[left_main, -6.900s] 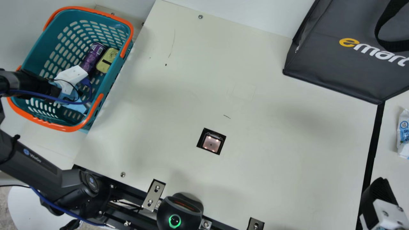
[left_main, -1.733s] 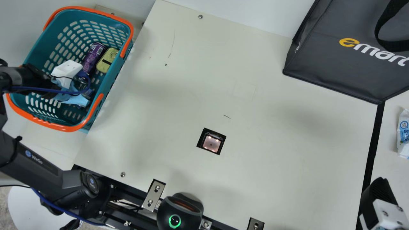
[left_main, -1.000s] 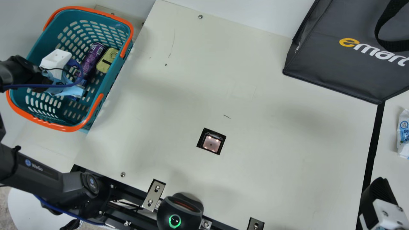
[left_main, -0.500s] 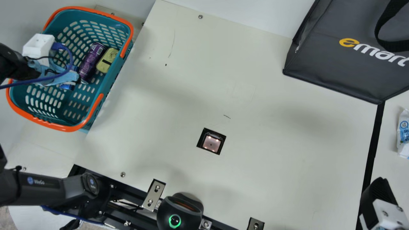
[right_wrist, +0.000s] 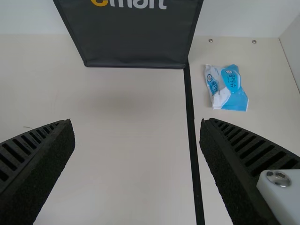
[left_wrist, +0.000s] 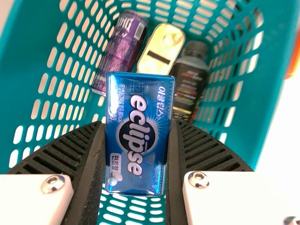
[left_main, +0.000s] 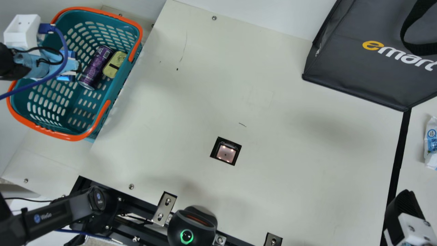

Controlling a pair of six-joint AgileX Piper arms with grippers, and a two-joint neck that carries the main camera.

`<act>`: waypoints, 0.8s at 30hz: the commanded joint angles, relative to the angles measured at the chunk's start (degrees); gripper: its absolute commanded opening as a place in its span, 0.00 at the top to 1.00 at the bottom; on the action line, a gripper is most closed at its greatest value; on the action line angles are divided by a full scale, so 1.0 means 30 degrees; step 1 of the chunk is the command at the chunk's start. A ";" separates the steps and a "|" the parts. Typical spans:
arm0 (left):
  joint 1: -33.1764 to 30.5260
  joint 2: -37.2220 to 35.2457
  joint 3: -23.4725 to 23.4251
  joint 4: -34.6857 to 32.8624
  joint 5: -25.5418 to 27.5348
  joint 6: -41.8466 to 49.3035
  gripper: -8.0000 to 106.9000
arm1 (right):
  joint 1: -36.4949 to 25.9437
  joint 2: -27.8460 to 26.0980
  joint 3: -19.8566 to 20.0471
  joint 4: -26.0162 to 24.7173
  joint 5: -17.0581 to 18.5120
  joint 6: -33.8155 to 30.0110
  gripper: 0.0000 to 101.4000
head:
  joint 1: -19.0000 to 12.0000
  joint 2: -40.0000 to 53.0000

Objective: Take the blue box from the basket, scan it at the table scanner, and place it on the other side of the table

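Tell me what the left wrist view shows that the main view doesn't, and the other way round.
Left wrist view, not main view: a dark bottle beside the yellow tin, and the big printed face of the blue box.

Main view, not left wrist view: the table scanner, the dark bag, the black strip on the table, and a white and blue packet.

Both: the teal basket, the purple can, the yellow tin, and the blue box, which the left gripper is holding.
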 commanded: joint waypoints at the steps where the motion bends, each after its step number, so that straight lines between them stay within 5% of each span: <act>1: -0.0369 -0.0555 -0.0135 0.0099 0.0360 -0.0544 1.00 | 0.0000 0.0000 0.0000 0.0000 0.0000 0.0000 0.06 | -0.0494 0.0046; 24: -0.9241 -0.5036 0.0697 0.2228 0.2869 -0.6948 1.00 | 0.0000 0.0000 0.0000 0.0000 0.0000 0.0000 0.06 | -0.0494 0.0046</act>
